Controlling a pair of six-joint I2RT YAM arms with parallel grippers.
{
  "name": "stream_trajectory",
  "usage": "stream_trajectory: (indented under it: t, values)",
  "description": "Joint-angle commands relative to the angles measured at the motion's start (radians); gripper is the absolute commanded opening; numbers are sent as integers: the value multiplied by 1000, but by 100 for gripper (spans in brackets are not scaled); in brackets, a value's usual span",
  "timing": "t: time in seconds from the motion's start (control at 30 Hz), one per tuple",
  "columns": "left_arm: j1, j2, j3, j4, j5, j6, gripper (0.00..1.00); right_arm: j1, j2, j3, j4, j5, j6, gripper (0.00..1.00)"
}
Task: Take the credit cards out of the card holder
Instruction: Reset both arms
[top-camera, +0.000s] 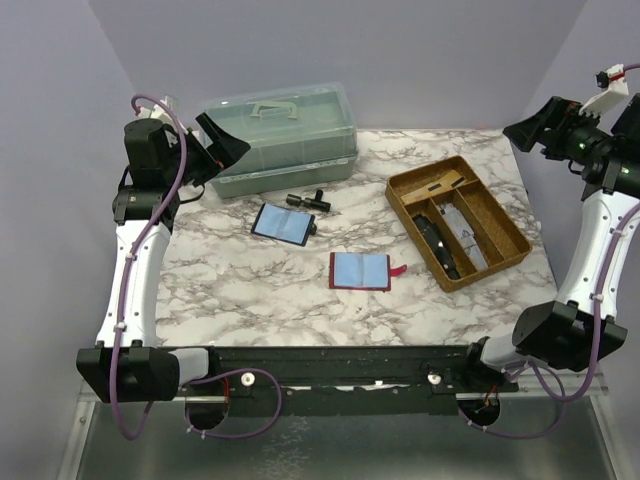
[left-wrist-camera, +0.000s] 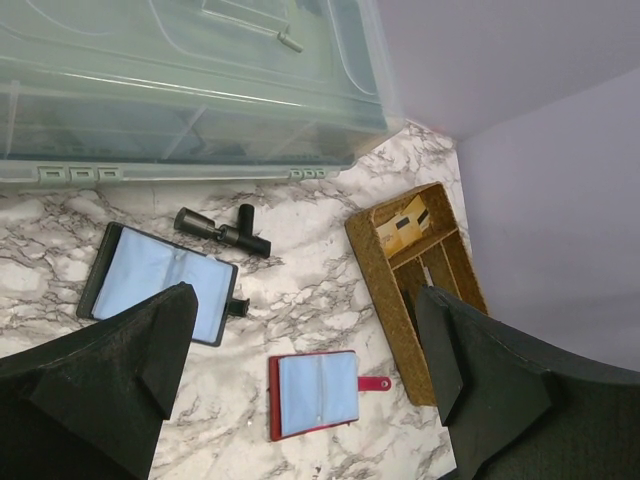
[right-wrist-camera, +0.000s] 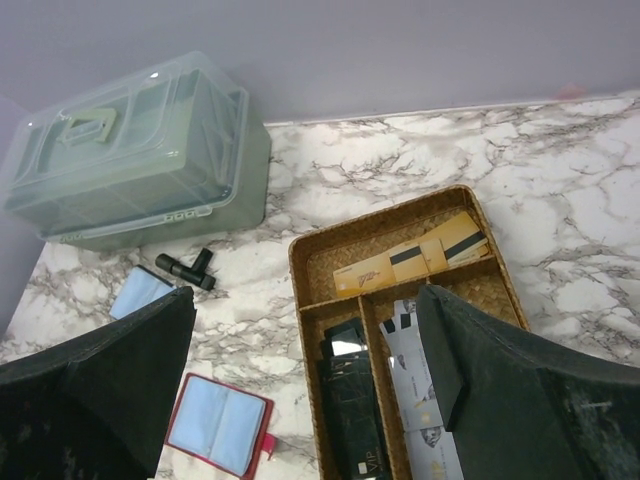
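Top external view: both arms are hanging raised, well apart from the card holder (top-camera: 360, 271), which is lying open.

The red card holder is resting flat near the middle of the marble surface (top-camera: 250, 290), blue panels facing up and its tab pointing toward the wicker tray (top-camera: 405, 190). The left end effector (top-camera: 228, 143) is hovering by the clear storage box (top-camera: 282, 135), and the right end effector (top-camera: 528, 128) is hovering beyond the tray's far corner. Both wrist views are showing fingers spread wide, holding nothing. The credit cards are not standing out from the blue panels. By this judgement the approach is only starting. Next, one arm is likely needing to pin the holder while the other is pinching a card edge.
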Motion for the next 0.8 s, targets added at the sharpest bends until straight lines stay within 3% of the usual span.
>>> stream_trajectory:
  t: [0.0, 0.77]
  values:
    - [4, -20, -1, -24, 21, 15, 99, 0, -32, -8, 23, 46, 23, 99]
    - [4, -44, -40, -8, 44, -12, 99, 0, -70, -66, 51, 90, 54, 99]
